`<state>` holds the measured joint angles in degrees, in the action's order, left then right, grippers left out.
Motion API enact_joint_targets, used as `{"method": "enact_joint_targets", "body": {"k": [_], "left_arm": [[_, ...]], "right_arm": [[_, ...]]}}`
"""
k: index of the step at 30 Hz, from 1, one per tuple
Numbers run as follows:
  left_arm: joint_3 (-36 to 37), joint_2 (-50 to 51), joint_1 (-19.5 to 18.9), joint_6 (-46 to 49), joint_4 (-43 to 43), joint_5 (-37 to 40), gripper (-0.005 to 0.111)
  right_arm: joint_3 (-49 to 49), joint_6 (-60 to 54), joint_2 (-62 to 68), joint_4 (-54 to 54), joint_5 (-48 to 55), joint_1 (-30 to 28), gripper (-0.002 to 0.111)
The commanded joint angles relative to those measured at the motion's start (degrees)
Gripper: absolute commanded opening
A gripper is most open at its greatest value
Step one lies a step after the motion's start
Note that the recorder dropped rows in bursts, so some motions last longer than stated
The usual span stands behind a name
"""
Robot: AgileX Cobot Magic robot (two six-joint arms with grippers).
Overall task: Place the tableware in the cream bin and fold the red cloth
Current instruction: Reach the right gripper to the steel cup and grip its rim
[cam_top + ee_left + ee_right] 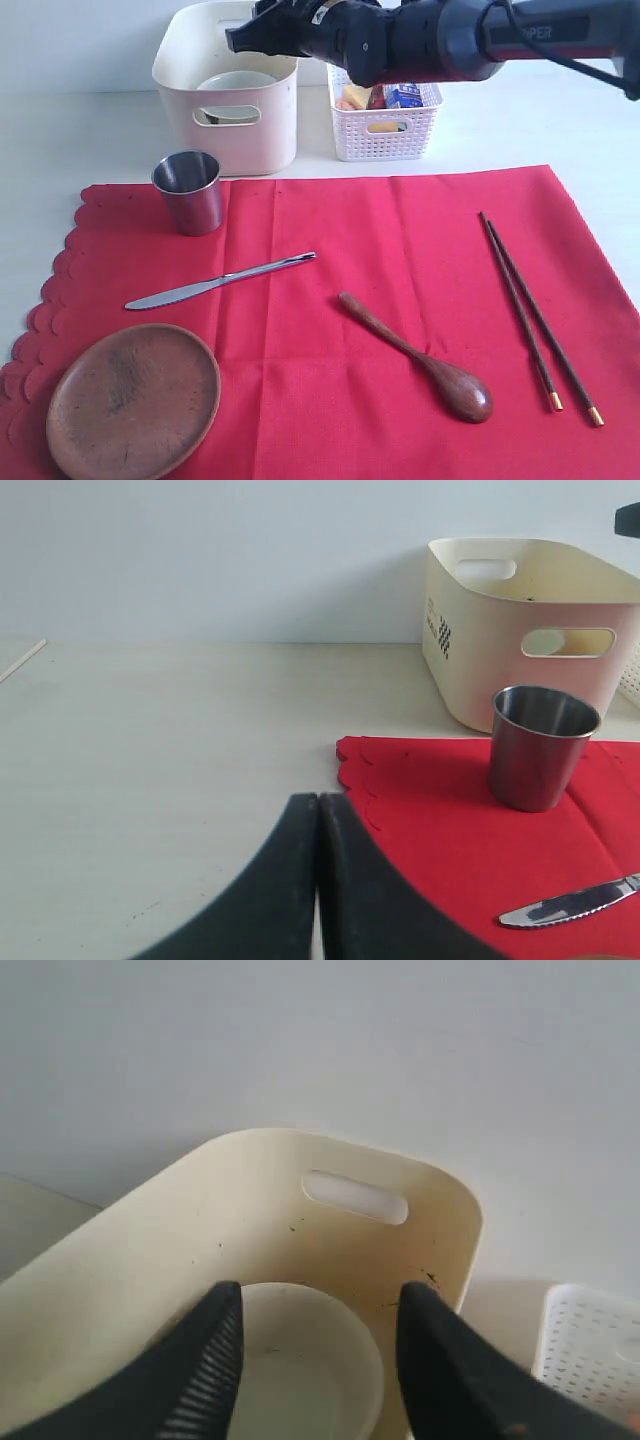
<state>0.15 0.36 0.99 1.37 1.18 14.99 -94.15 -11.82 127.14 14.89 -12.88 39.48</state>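
**Three views: one high front, two wrist cams**

Exterior cam: high, at the front of the table. It looks down and across the red cloth (400, 250) to the cream bin (230, 150) at the back.

Left wrist cam: raised, well above the tabletop. It looks level past the left gripper (318, 805) at the cloth corner, the steel cup (540, 745) and the bin.

Right wrist cam: close above the bin. It looks down between the right gripper (320, 1295) fingers at the white bowl (310, 1380).

All three views share the bin. The exterior and left wrist views share the cup and the knife (220, 280).
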Motion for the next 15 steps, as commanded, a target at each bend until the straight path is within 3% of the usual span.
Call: {"method": "enact_joint_targets", "body": {"k": [1,9,12,15], "left_arm": [[-0.1,-0.4,0.3,-0.1,-0.1,-0.3,0.003],[-0.1,-0.4,0.3,-0.1,-0.1,-0.3,0.003],[-0.1,-0.4,0.3,-0.1,-0.1,-0.3,0.003],[-0.1,-0.4,0.3,-0.1,-0.1,-0.3,0.003]], "right_arm": [[-0.7,-0.6,-5.2,-0.6,8.6,-0.1,0.047],[-0.7,-7.1,-13.7,-0.6,30.2,-0.1,0.047],[-0.6,-14.6,-13.9,-0.3,38.5,-0.1,0.047],[0.3,-19.8,-13.9,0.1,40.9,1.4,0.047]]}}
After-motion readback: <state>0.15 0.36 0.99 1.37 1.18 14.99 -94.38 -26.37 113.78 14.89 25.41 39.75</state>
